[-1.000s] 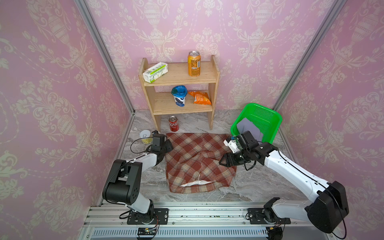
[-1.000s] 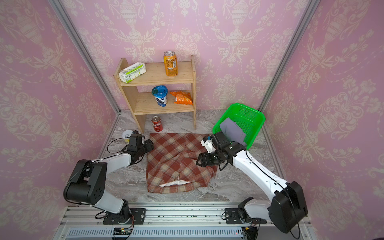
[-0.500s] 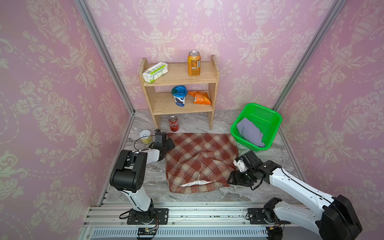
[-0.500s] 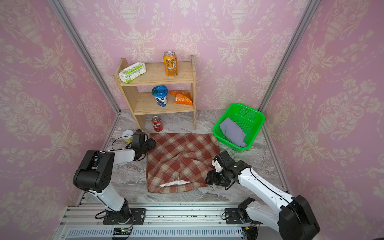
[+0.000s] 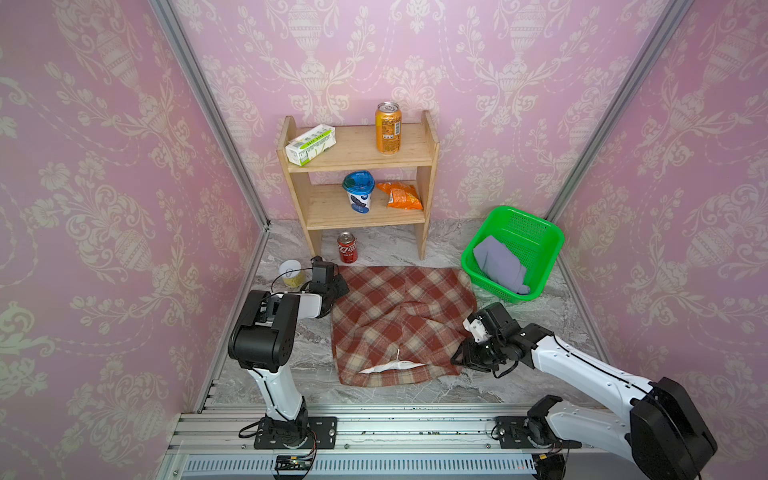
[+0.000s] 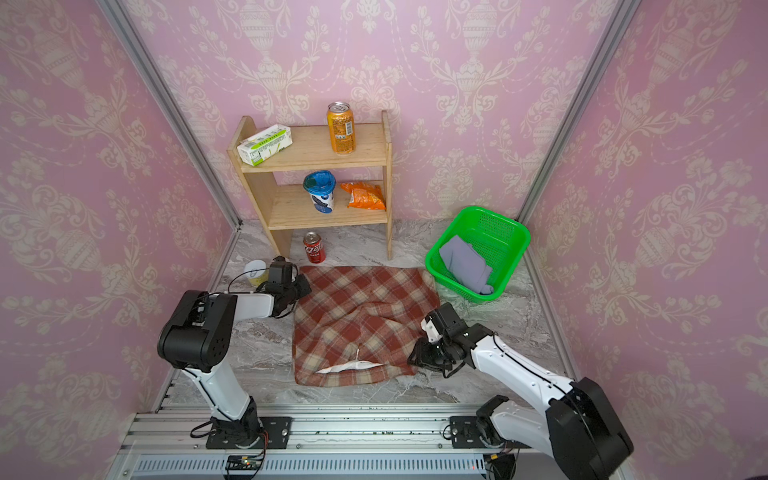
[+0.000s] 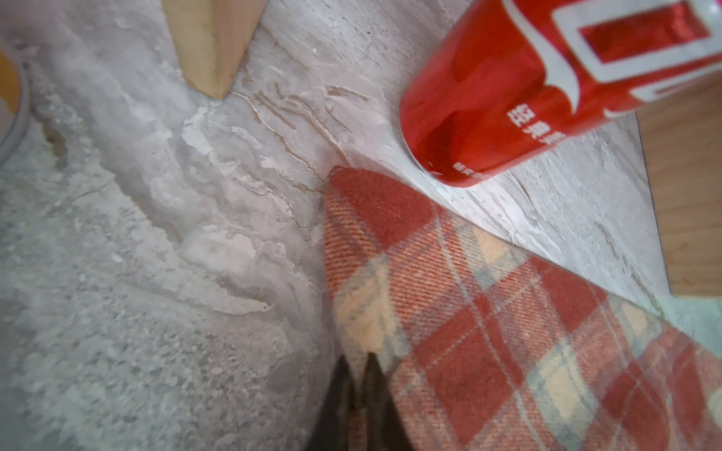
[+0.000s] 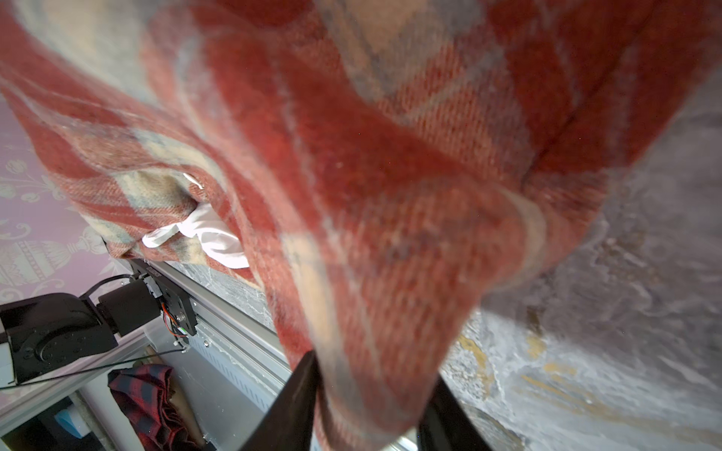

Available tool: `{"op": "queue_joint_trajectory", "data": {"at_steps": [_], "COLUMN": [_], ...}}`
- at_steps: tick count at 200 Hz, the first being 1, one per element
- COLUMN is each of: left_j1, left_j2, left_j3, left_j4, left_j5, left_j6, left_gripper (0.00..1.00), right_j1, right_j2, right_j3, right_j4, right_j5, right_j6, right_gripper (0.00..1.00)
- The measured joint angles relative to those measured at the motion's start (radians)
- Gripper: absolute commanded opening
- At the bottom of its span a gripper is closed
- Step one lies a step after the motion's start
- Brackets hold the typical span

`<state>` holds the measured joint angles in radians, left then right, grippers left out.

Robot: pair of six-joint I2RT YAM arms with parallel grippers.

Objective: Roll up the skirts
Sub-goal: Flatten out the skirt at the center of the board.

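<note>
plaid skirt (image 5: pixel 399 324) lies between left hand (image 7: pixel 358 365) and right hand (image 8: pixel 373 371), each pinching it.

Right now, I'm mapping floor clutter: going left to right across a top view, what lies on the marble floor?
Small yellow tub → plaid skirt → green basket holding the lavender-grey skirt. The red can stands just behind the plaid skirt's back-left corner.

On the counter (image 5: pixel 519 386): flat skirt (image 5: pixel 399 324) at centre; shelf (image 5: pixel 357 151) behind it; basket (image 5: pixel 530 232) at far right, holding the second skirt (image 5: pixel 498 266).
</note>
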<state>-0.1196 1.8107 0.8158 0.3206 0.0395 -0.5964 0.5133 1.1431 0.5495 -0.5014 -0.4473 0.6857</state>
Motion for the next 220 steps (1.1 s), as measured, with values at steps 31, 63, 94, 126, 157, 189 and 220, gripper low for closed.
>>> {"op": "queue_joint_trajectory", "data": {"at_steps": [31,63,94,126,157,189,220], "left_j1": [0.006,0.022,0.035,0.038,0.046,0.047,0.064], "left_j2": [0.0,0.0,0.0,0.001,0.013,0.013,0.013], "left_j3": [0.0,0.0,0.0,0.005,0.024,0.035,0.061], "left_j4": [0.002,0.001,0.0,0.001,0.008,-0.002,-0.018], "left_j5": [0.0,0.0,0.0,0.0,0.002,0.003,0.019], "left_j6": [0.001,0.001,0.001,0.001,-0.002,0.007,0.011], "left_gripper": [0.0,0.0,0.0,0.17,0.51,0.54,0.54], "right_j1": [0.001,0.026,0.053,0.053,0.053,0.074,0.163], "right_j2": [-0.01,-0.071,-0.186,-0.28,-0.233,-0.14,0.033], "right_j3": [-0.027,-0.074,-0.087,-0.087,-0.035,0.184,0.396], "right_j4": [0.001,-0.027,-0.116,-0.212,-0.277,-0.265,-0.172], "right_j5": [0.0,-0.002,-0.005,0.0,0.02,0.036,0.034], "right_j6": [0.029,0.043,0.049,0.043,0.014,-0.054,-0.117], "right_gripper": [0.0,0.0,0.02,0.61,1.0,1.0,0.99]}}
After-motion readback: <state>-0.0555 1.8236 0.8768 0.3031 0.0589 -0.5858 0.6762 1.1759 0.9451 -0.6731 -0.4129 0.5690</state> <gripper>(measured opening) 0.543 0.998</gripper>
